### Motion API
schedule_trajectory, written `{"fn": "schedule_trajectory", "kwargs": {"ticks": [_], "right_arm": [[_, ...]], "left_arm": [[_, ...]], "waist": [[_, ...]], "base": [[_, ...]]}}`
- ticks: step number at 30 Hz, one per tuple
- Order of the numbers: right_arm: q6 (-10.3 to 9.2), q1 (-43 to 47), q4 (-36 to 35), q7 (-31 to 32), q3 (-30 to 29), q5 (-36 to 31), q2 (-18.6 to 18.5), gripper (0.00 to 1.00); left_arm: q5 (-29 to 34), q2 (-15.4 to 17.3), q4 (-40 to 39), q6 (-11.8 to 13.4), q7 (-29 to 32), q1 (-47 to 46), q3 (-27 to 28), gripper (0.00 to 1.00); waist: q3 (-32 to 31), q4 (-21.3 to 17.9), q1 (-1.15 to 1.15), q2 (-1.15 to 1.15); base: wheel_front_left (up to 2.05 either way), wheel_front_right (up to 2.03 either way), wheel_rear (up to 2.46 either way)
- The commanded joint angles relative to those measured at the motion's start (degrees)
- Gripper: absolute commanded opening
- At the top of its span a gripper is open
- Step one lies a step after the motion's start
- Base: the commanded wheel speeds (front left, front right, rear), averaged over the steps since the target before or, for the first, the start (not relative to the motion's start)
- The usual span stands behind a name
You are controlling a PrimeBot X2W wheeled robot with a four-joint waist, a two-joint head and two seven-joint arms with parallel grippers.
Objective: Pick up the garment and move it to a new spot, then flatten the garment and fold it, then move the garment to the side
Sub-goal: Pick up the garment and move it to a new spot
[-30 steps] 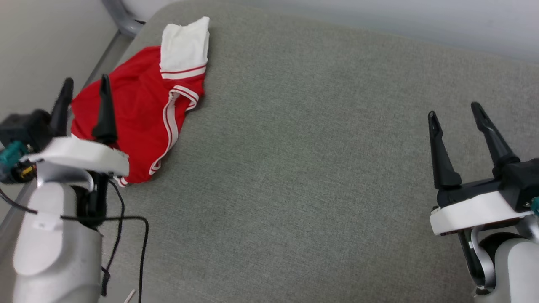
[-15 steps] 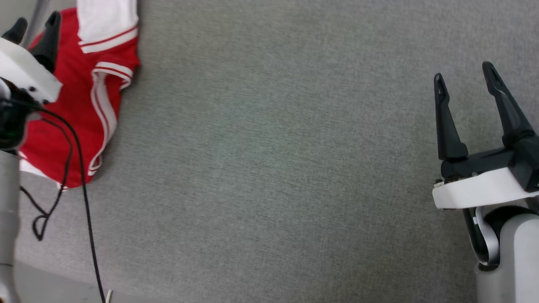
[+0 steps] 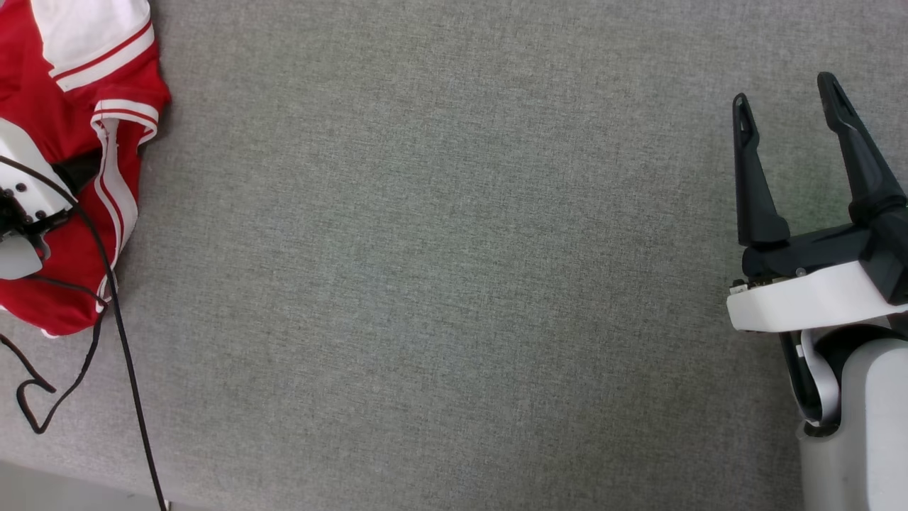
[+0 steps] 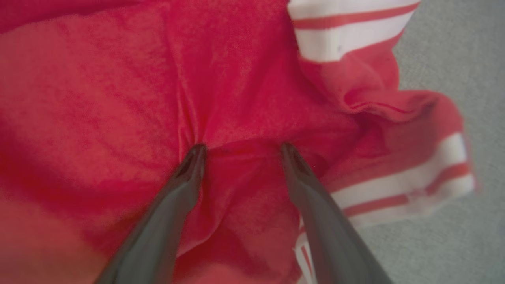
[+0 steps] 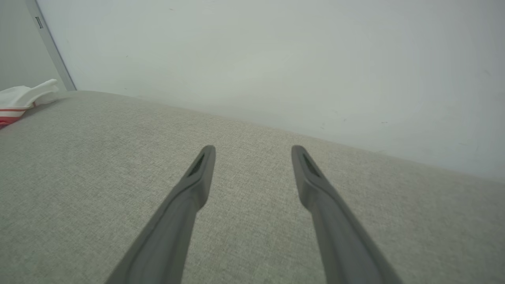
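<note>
Upholstery, grey and woven, makes one wide surface. One bright red soft T-shirt with white sleeves and red-and-white striped trim lies crumpled at its left edge. Of two dark-fingered grippers, the left gripper has its jaws spread and its tips pressed into the red cloth. The right gripper, jaws also spread and gripping nothing, is by the right edge. One thin black cable trails near the left edge.

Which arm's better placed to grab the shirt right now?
Left. The left gripper is open, its tips pressed into the red shirt with fabric bunched between them. The right gripper is open above the bare grey surface, far across from the shirt.
</note>
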Motion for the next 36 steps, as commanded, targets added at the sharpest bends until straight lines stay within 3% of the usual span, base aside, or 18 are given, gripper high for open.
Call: {"fn": "schedule_trajectory", "kwargs": {"ticks": [1,2,3,4,11,14,21,29,36], "right_arm": [[-0.04,-0.70,-0.16,-0.19,-0.04,-0.40,0.02,1.00],[-0.04,-0.76,-0.27,-0.10,-0.06,-0.44,0.02,1.00],[-0.04,-0.79,-0.40,-0.01,-0.11,-0.40,0.02,1.00],[-0.04,-0.77,-0.46,0.08,-0.17,-0.49,0.02,1.00],[-0.04,0.59,0.30,-0.12,-0.63,-0.09,0.02,1.00],[-0.04,1.65,0.97,-0.51,-1.08,0.61,0.02,1.00],[-0.04,4.86,2.73,-1.55,-2.38,2.41,0.02,1.00],[-0.04,9.20,4.29,-2.40,-4.15,4.71,0.03,1.00],[-0.04,13.43,4.38,-2.36,-5.98,6.66,0.03,1.00]], "left_arm": [[-0.31,-1.95,2.06,0.37,1.86,1.75,-0.95,1.00],[-0.30,-2.11,2.48,0.32,1.82,1.79,-1.12,1.00],[-0.03,-2.29,2.70,0.29,1.22,1.74,-1.38,0.43],[0.40,-2.36,2.72,0.23,0.40,1.74,-1.74,0.00],[2.10,-1.73,1.41,-0.21,-7.51,1.29,-2.74,0.00],[3.96,-0.45,1.14,-0.14,-13.85,0.82,-3.06,0.00],[8.29,-0.93,1.04,-0.03,-28.01,0.63,-4.81,0.00],[13.52,-3.04,0.10,2.50,-44.71,1.88,-6.65,0.00],[15.49,-5.81,-3.97,3.67,-51.23,3.91,-8.29,0.00]], "waist": [[0.07,-0.12,0.00,0.00],[0.13,-0.17,0.00,0.00],[0.15,-0.21,0.00,0.00],[0.11,-0.27,0.00,0.00],[-2.23,-0.46,0.00,0.00],[-4.63,-0.35,0.00,0.00],[-11.76,0.28,0.00,0.00],[-20.30,-0.02,0.00,0.00],[-25.94,-1.75,0.00,0.00]], "base": [[0.00,0.00,0.00],[0.00,0.00,0.00],[0.00,0.00,0.00],[0.00,0.00,0.00],[0.00,0.00,0.00],[0.00,0.00,0.00],[0.00,0.00,0.00],[0.00,0.00,0.00],[0.00,0.00,0.00]]}}
